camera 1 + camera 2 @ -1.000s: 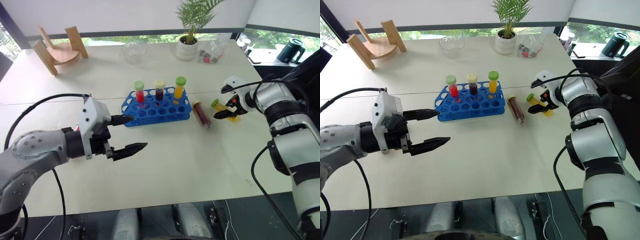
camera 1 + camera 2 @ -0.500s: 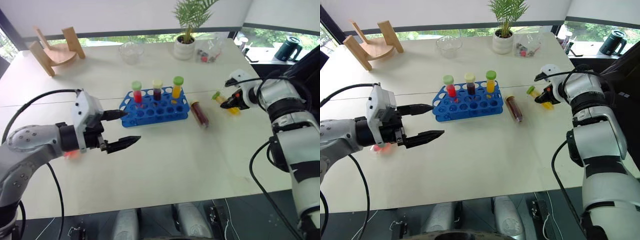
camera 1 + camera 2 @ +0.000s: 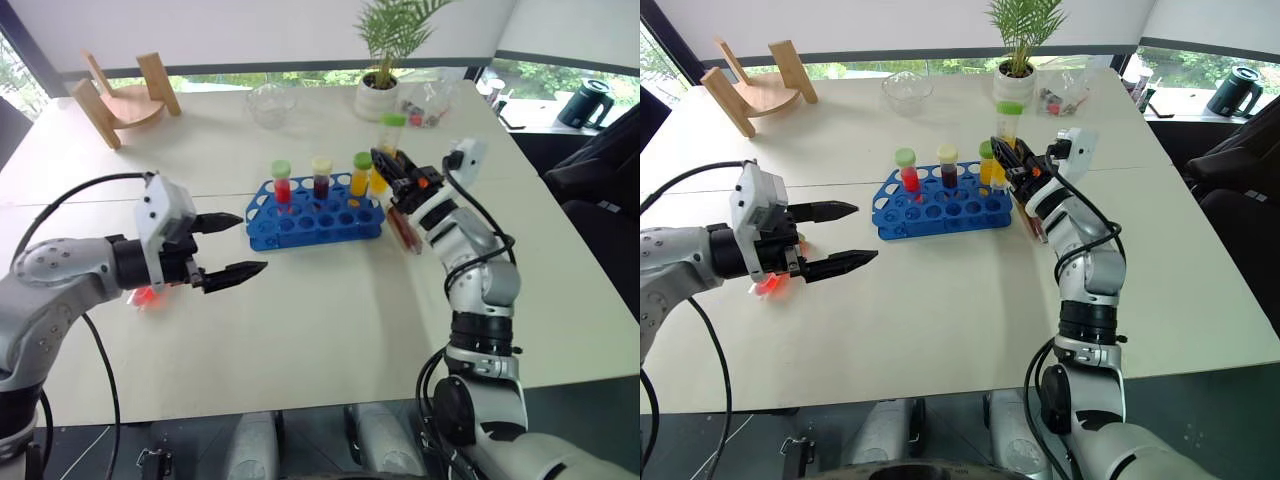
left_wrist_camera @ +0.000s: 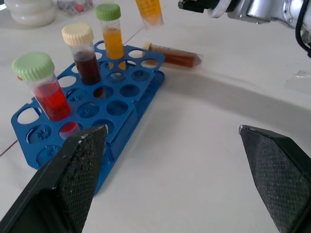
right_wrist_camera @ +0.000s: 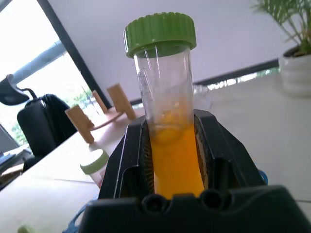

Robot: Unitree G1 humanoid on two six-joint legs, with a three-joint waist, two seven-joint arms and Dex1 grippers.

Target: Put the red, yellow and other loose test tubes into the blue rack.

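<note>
On the white surface a rack holds three tubes; one brown tube and one red tube lie loose. Right gripper jaws clamp a yellow tube; left gripper jaws wide.

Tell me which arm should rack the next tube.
Right. The right gripper already holds the yellow tube upright beside the rack; the left gripper is open, empty and farther off.

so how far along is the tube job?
Done: three tubes stand in the blue rack. In hand: the right hand is shut on an orange tube above the rack's end. Left: the dark tube lying beside the rack and the red tube by the left gripper.
</note>
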